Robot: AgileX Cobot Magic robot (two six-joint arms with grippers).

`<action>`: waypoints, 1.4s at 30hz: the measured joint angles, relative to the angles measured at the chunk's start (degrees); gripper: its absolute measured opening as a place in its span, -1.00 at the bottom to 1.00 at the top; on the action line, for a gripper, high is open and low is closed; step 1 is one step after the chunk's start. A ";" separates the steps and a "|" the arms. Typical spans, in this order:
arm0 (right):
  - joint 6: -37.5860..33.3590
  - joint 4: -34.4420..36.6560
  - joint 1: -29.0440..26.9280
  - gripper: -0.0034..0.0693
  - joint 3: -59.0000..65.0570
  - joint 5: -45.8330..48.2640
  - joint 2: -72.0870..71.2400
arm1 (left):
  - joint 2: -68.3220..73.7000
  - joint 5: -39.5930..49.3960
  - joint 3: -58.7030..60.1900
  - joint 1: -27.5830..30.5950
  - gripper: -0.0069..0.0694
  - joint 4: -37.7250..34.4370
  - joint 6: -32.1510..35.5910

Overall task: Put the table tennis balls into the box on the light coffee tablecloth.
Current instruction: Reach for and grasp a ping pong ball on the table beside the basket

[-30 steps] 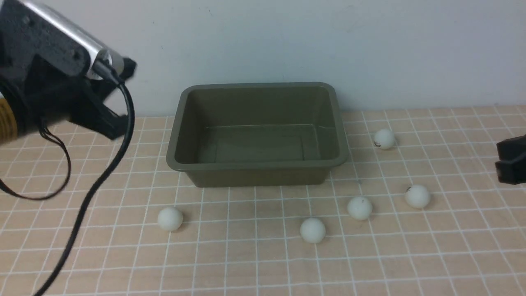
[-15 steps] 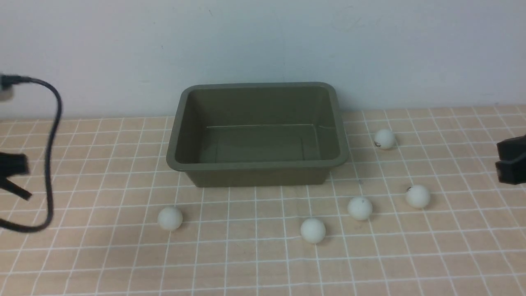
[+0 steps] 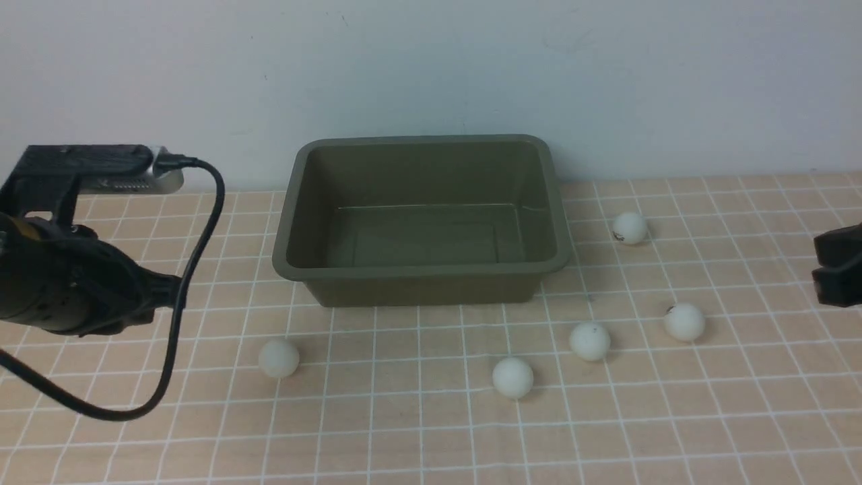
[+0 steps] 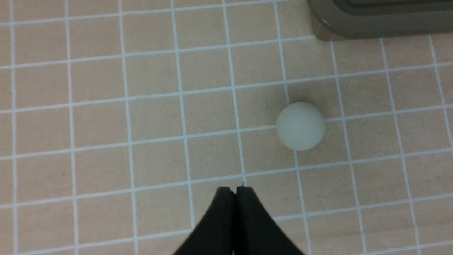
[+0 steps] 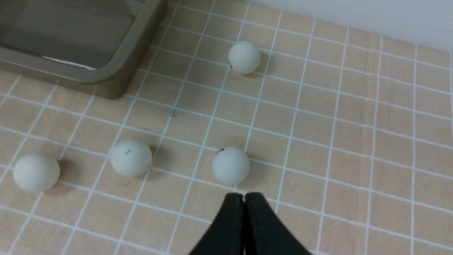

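While the olive-green box [image 3: 417,272] sat empty at the back of the light coffee tablecloth [image 3: 431,438], close to the wall, the front view showed all five table tennis balls lying outside it on the cloth. The lone ball [image 3: 279,358] lay in front of the box's left corner. The front ball [image 3: 512,377], the marked ball [image 3: 590,341] and the right ball [image 3: 684,322] formed a loose row before its right corner. The far ball [image 3: 631,228] lay beside its right wall, apart from it. The left arm [image 3: 67,289] hung over the cloth's left side with a black cable [image 3: 195,269] looping below it, and the right arm [image 3: 837,266] showed only as a dark piece at the right edge.

In the left wrist view, the left gripper [image 4: 236,189] had its fingers pressed together, holding nothing. The lone ball lay near the tips, between them and the box's corner.

In the right wrist view, the right gripper [image 5: 244,196] was likewise closed on nothing. The right ball lay just ahead of its tips, and the other three lay farther off.
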 joint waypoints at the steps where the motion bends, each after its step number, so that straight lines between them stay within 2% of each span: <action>1: 0.00 0.00 0.00 -0.95 0.00 0.00 0.00 | 0.58 -0.51 0.00 0.00 -1.00 -0.71 0.45; 4: 0.00 0.04 0.00 -0.95 0.00 0.36 0.00 | 3.45 -2.21 0.00 0.00 -0.95 -5.82 5.01; 8: 0.00 0.04 0.00 -0.95 0.00 1.14 0.00 | 6.73 -3.15 0.00 0.00 -0.76 -15.06 14.26; 12: 0.00 0.04 0.00 -0.95 0.00 1.47 0.00 | 9.22 -3.67 0.00 0.00 -0.44 -23.94 23.34; 14: 0.00 0.04 0.00 -0.95 0.00 1.60 0.00 | 9.91 -3.71 -0.05 0.00 -0.35 -26.17 26.17; 16: 0.00 0.04 0.00 -0.95 0.00 1.69 0.00 | 11.74 -4.05 -0.11 0.00 -0.09 -29.82 31.51; 17: 0.00 0.04 0.00 -0.95 0.00 1.69 0.00 | 12.21 -4.06 -0.11 0.00 -0.04 -30.29 32.37; 20: 0.00 0.04 0.00 -0.95 0.00 1.86 0.00 | 14.99 -4.86 -0.11 0.00 0.29 -32.66 38.99; 23: 0.00 0.04 0.00 -0.95 0.00 2.03 0.00 | 17.01 -5.17 -0.11 0.00 0.46 -33.13 42.37; 35: 0.00 0.04 0.00 -0.95 0.00 2.31 0.00 | 21.15 -9.31 -0.16 0.00 0.52 -33.94 46.45; 42: 0.00 0.04 0.00 -0.95 0.00 2.55 0.00 | 24.30 -9.73 -0.16 0.00 0.52 -39.98 51.41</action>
